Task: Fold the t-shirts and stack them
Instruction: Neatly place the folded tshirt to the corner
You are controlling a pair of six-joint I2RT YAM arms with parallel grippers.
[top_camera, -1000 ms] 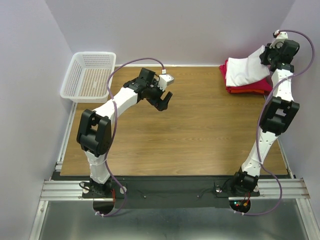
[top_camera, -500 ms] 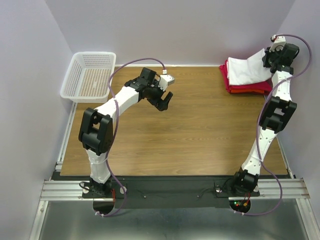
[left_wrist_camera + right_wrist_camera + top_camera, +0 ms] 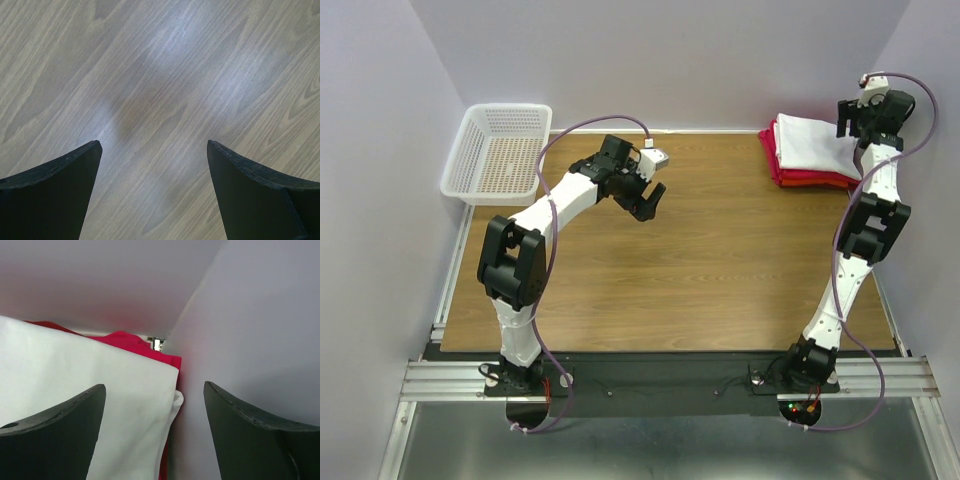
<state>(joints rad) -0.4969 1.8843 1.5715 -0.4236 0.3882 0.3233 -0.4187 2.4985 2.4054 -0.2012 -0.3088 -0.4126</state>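
Note:
A white t-shirt (image 3: pixel 810 143) lies folded on top of red t-shirts (image 3: pixel 812 180) at the table's back right corner. My right gripper (image 3: pixel 848 118) hovers over the stack's right edge, open, with nothing between its fingers. In the right wrist view the white t-shirt (image 3: pixel 75 375) fills the lower left, a red t-shirt (image 3: pixel 135 342) peeks out behind it, and the open right gripper (image 3: pixel 154 386) straddles the white shirt's right edge beside the wall. My left gripper (image 3: pixel 648 203) hangs open over bare wood at the back middle; the left gripper (image 3: pixel 154 145) holds nothing.
A white lattice basket (image 3: pixel 500 150) stands at the back left, on the wooden table (image 3: pixel 670 270). The grey side wall (image 3: pixel 250 315) is close to the right gripper and the stack.
My right gripper has opened and let go of the white t-shirt's raised corner, which now lies flat on the stack. The left arm has not moved.

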